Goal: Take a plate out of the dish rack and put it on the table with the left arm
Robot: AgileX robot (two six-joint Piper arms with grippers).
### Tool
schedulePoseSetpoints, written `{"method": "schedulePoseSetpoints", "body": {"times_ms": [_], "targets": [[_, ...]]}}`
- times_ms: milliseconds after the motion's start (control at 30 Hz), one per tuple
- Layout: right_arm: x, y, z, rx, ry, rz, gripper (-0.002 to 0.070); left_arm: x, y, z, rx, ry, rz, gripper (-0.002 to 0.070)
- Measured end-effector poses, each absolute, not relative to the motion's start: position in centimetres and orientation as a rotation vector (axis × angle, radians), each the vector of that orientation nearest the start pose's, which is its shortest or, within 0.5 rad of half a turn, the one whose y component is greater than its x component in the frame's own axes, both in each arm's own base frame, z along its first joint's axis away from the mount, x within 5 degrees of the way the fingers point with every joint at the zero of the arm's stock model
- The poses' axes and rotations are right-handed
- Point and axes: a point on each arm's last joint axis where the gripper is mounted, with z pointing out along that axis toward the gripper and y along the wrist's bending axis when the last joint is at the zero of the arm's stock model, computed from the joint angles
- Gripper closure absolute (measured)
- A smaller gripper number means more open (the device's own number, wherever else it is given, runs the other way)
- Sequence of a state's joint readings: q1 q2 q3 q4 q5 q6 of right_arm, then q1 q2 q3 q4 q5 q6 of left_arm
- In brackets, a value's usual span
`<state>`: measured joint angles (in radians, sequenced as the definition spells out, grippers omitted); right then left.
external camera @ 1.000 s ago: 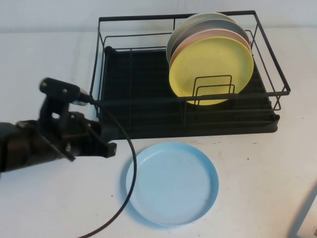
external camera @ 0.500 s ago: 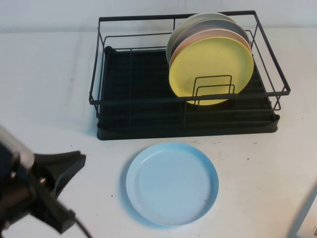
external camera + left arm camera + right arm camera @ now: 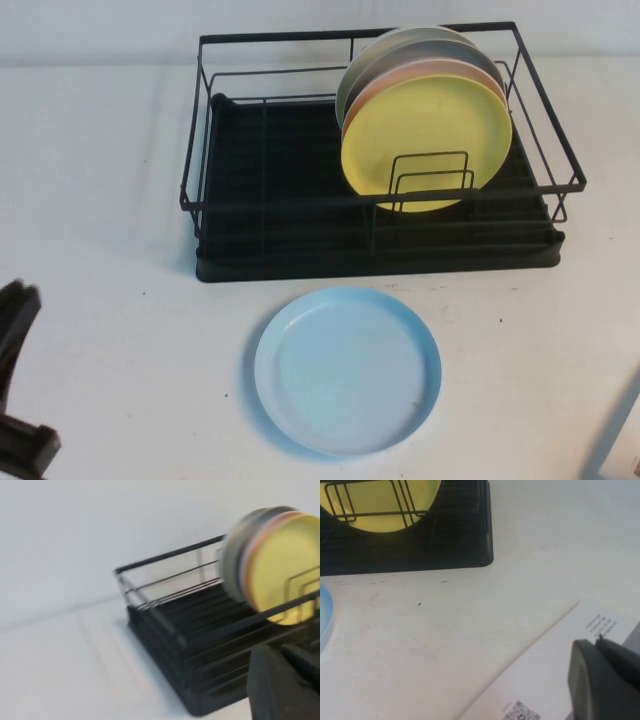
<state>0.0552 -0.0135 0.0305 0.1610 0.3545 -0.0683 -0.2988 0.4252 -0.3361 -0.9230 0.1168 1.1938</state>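
Observation:
The light blue plate [image 3: 347, 370] lies flat on the white table [image 3: 100, 150], just in front of the black dish rack [image 3: 280, 200]; its edge also shows in the right wrist view [image 3: 323, 616]. Only dark parts of the left arm [image 3: 22, 450] show at the table's near left corner, well left of the plate. In the left wrist view the left gripper [image 3: 282, 652] is shut and empty and faces the rack [image 3: 200, 645]. The right gripper [image 3: 597, 642] is shut and empty above a printed sheet, right of the rack [image 3: 445, 540].
A yellow plate [image 3: 425, 135] stands upright at the rack's right end, with a pink plate [image 3: 400, 80] and grey-green ones behind it. The rack's left half holds nothing. A white printed sheet [image 3: 545, 680] lies on the table at the near right.
The left arm has pulled back from beside the plate to the near left corner and is almost out of the high view. The blue plate has stayed where it lies.

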Motion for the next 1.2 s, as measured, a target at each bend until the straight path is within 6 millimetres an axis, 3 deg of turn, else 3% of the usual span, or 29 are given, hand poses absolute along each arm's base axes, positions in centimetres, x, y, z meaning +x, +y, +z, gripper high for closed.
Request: {"method": "schedulePoseSetpoints", "body": {"times_ms": [167, 333, 500, 733, 933, 1200], "targets": [[5.3, 0.8, 17.2, -0.013, 1.853, 0.148, 0.0694, 8.6, -2.2, 24.7, 0.263, 1.601, -0.136, 0.0675], [5.3, 0.8, 17.2, -0.013, 1.853, 0.148, 0.0694, 7.4, -1.4, 22.1, 0.195, 1.575, -0.128, 0.0675], [5.3, 0.8, 17.2, -0.013, 1.853, 0.148, 0.0694, 6.7, -1.0, 21.6, 0.172, 1.517, -0.117, 0.0675], [5.3, 0.8, 17.2, -0.013, 1.853, 0.148, 0.0694, 6.5, -1.5, 20.9, 0.304, 1.470, -0.059, 0.0675], [5.3, 0.8, 17.2, -0.013, 1.853, 0.148, 0.0694, 6.6, -1.0, 19.5, 0.183, 1.641, -0.062, 0.0675], [5.3, 0.8, 17.2, -0.013, 1.853, 0.148, 0.0694, 5.6, -0.4, 18.2, 0.219, 1.754, 0.072, 0.0676]]}}
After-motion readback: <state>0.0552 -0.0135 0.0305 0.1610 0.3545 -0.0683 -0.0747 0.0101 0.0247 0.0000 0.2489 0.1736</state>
